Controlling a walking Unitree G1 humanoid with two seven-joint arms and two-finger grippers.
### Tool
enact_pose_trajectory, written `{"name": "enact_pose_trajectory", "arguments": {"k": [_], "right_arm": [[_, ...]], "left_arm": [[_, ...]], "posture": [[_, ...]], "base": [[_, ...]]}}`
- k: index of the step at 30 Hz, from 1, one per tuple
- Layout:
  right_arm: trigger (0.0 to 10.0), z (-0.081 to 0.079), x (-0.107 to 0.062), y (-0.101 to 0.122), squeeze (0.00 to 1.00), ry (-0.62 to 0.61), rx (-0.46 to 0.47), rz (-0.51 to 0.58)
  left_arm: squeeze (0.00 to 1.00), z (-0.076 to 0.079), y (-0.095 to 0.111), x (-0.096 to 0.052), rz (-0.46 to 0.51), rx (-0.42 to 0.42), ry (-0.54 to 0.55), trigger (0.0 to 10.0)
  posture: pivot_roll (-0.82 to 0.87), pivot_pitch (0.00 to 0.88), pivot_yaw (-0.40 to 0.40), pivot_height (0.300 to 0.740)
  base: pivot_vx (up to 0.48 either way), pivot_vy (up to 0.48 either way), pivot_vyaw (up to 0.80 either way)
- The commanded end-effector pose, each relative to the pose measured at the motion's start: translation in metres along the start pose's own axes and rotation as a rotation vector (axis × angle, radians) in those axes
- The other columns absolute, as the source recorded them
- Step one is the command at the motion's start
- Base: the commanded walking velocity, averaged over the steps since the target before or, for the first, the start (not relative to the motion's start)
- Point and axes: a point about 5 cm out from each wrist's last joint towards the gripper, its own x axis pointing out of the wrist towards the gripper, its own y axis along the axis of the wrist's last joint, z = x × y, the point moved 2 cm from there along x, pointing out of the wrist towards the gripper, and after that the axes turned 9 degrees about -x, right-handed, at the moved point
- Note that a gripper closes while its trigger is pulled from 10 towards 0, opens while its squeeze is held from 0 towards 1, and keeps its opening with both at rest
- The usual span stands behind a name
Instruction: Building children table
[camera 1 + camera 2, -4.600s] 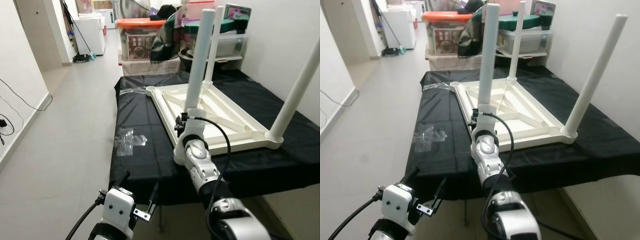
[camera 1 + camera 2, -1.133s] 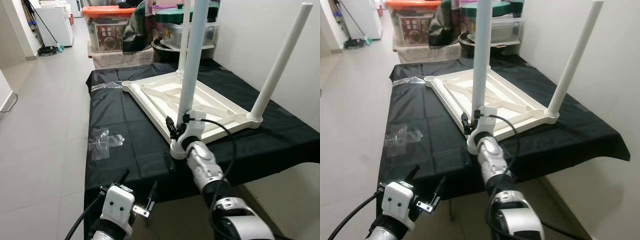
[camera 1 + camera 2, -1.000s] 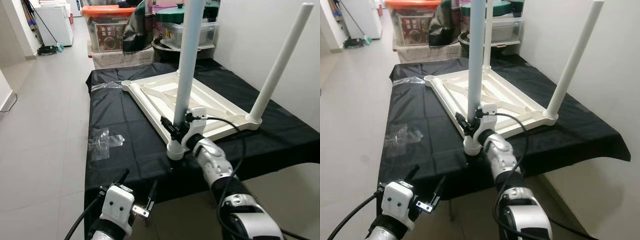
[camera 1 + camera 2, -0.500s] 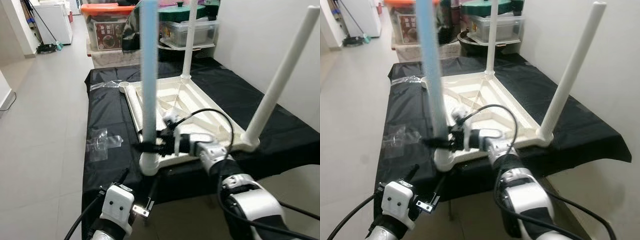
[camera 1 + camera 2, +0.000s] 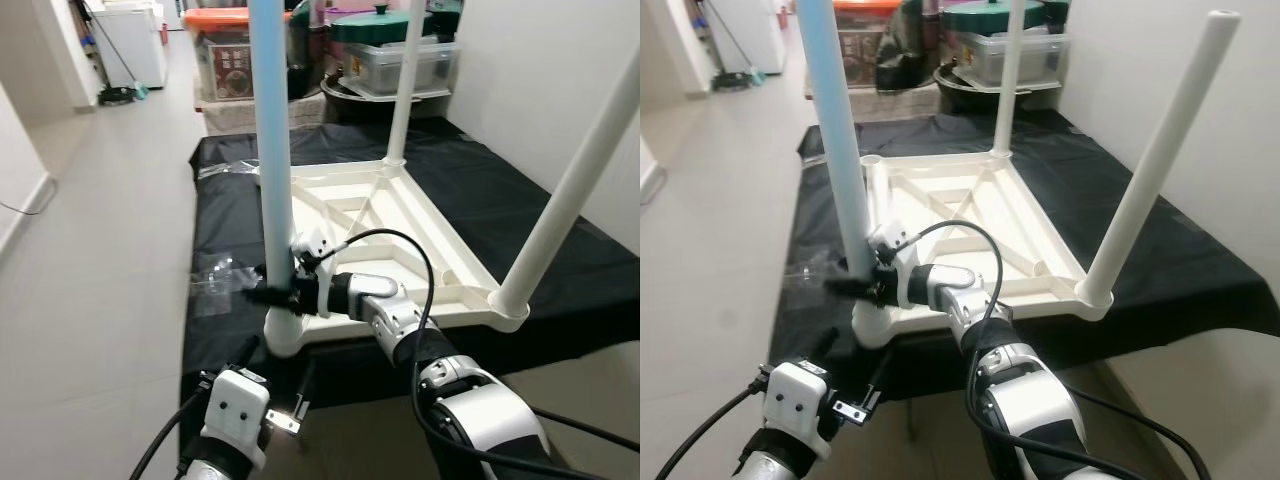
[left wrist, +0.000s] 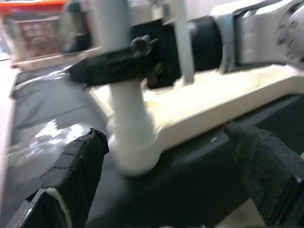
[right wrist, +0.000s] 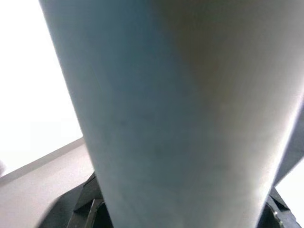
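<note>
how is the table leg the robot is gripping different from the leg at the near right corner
The gripped leg looks pale blue and stands at the near left corner, with the right pincer shut around its lower end. The near right leg is white and nothing touches it. In the head views the gripped leg looks close to upright, while the near right leg slants. Both are plain round tubes rising from corner sockets of the upside-down tabletop.

My head pair looks forward and down from above the upturned white table (image 5: 380, 225), both eyes sharing it. My left wrist camera sits low, facing its near corner leg (image 6: 124, 90); the right wrist camera presses close against that leg.
</note>
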Motion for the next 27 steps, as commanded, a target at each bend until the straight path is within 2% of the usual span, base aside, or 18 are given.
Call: {"name": "enact_pose_trajectory", "arguments": {"k": [1, 2, 3, 5, 6, 7, 9, 10, 12, 14, 16, 17, 19, 20, 23, 24, 26, 27], "right_arm": [[0.0, 0.022, -0.013, -0.017, 0.0, -0.228, 0.036, -0.084], [0.0, 0.037, -0.022, -0.023, 0.0, -0.449, 0.062, -0.12], [0.0, 0.037, -0.022, -0.023, 0.0, -0.449, 0.062, -0.12], [0.0, 0.051, -0.043, -0.032, 0.0, -0.787, 0.115, -0.149], [0.0, 0.051, -0.043, -0.032, 0.0, -0.787, 0.115, -0.149], [0.0, 0.05, -0.051, -0.035, 0.0, -0.899, 0.146, -0.145], [0.0, 0.05, -0.051, -0.035, 0.0, -0.899, 0.146, -0.145], [0.0, 0.046, -0.056, -0.038, 0.0, -0.979, 0.184, -0.139], [0.0, 0.038, -0.056, -0.039, 0.0, -1.028, 0.217, -0.132], [0.0, 0.03, -0.051, -0.041, 0.0, -1.019, 0.252, -0.13], [0.0, 0.03, -0.051, -0.041, 0.0, -1.019, 0.252, -0.13], [10.0, 0.022, -0.042, -0.039, 0.0, -0.982, 0.271, -0.112], [10.0, 0.017, -0.034, -0.036, 0.0, -0.927, 0.271, -0.075], [10.0, 0.014, -0.028, -0.031, 1.0, -0.878, 0.261, -0.034], [10.0, 0.015, -0.026, -0.027, 1.0, -0.866, 0.249, -0.006], [10.0, 0.022, -0.026, -0.021, 0.0, -0.819, 0.236, 0.046], [10.0, 0.03, -0.027, -0.011, 0.0, -0.711, 0.219, 0.114], [10.0, 0.03, -0.027, -0.011, 0.0, -0.711, 0.219, 0.114]], "left_arm": [[0.0, 0.0, -0.001, 0.0, -0.007, 0.003, 0.002, 10.0], [0.0, -0.001, -0.002, -0.001, -0.009, 0.002, 0.002, 10.0], [0.0, -0.001, -0.002, -0.001, -0.009, 0.002, 0.002, 10.0], [0.0, -0.001, -0.003, -0.001, -0.013, 0.002, -0.002, 10.0], [0.0, -0.001, -0.003, -0.001, -0.013, 0.002, -0.002, 10.0], [0.0, -0.001, -0.003, -0.001, -0.015, 0.003, -0.004, 10.0], [0.0, -0.001, -0.003, -0.001, -0.015, 0.003, -0.004, 10.0], [0.0, -0.001, -0.003, -0.001, -0.015, 0.004, -0.005, 10.0], [0.0, -0.001, -0.003, -0.001, -0.015, 0.005, -0.005, 10.0], [0.0, -0.001, -0.004, -0.001, -0.015, 0.006, -0.005, 10.0], [0.0, -0.001, -0.004, -0.001, -0.015, 0.006, -0.005, 10.0], [0.0, -0.001, -0.004, -0.001, -0.015, 0.006, -0.004, 10.0], [0.0, -0.001, -0.004, -0.001, -0.016, 0.006, -0.005, 10.0], [0.0, -0.001, -0.005, -0.001, -0.016, 0.006, -0.006, 10.0], [0.0, -0.001, -0.005, -0.001, -0.017, 0.006, -0.006, 10.0], [0.0, 0.0, -0.005, -0.001, -0.018, 0.005, -0.007, 10.0], [0.0, 0.0, -0.005, -0.001, -0.018, 0.005, -0.009, 10.0], [0.0, 0.0, -0.005, -0.001, -0.018, 0.005, -0.009, 10.0]], "posture": [[0.08, 0.0, -0.011, 0.74], [0.07, 0.0, -0.003, 0.74], [0.07, 0.0, -0.003, 0.74], [0.07, 0.0, -0.003, 0.74], [0.07, 0.0, -0.003, 0.74], [0.07, 0.0, 0.001, 0.74], [0.07, 0.0, 0.001, 0.74], [0.07, 0.0, 0.001, 0.74], [0.07, 0.0, 0.001, 0.74], [0.07, 0.0, -0.002, 0.74], [0.07, 0.0, -0.002, 0.74], [0.07, 0.0, -0.002, 0.74], [0.07, 0.0, -0.004, 0.74], [0.07, 0.0, -0.004, 0.74], [0.07, 0.0, -0.004, 0.74], [0.06, 0.0, 0.0, 0.74], [0.06, 0.0, -0.002, 0.74], [0.06, 0.0, -0.002, 0.74]], "base": [[0.0, 0.0, 0.0], [0.0, 0.0, 0.0], [0.0, 0.0, 0.0], [0.0, 0.0, 0.0], [0.0, 0.0, 0.0], [0.0, 0.0, 0.0], [0.0, 0.0, 0.0], [0.0, 0.0, 0.0], [0.0, 0.0, 0.0], [0.0, 0.0, 0.0], [0.0, 0.0, 0.0], [0.0, 0.0, 0.0], [0.0, 0.0, 0.0], [0.0, 0.0, 0.0], [0.0, 0.0, 0.0], [0.0, 0.0, 0.0], [0.0, 0.0, 0.0], [0.0, 0.0, 0.0]]}}
